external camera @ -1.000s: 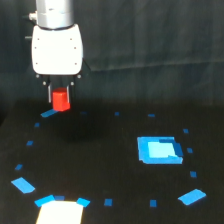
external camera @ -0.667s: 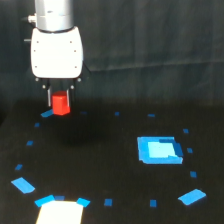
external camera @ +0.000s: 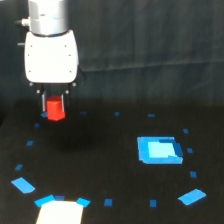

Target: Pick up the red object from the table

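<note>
One small red object (external camera: 55, 109) is the centre of this scene: a stubby red-orange block in the upper left of the frame, sitting between the dark fingers under the white gripper (external camera: 55, 111). The jaws are closed on it from both sides, so the block is held and not lying free. I think it hangs a little above the table (external camera: 110, 150), because a soft dark shadow lies below it on the black surface, but the gap itself is hard to see. The grip is from straight above, which suits such a short block with plain sides: the fingers press on two opposite faces and the block cannot roll.

To the right, well apart from the block, lies the blue square patch (external camera: 159, 150). Small blue tape marks (external camera: 23, 185) make a ring around the middle of the table, and a white patch (external camera: 60, 212) is at the bottom edge, lower left.

Compared with a second ago, the gripper and block stand slightly more to the left and perhaps a bit lower in the frame. The patches and marks have not moved. The pick seems nearly complete.
</note>
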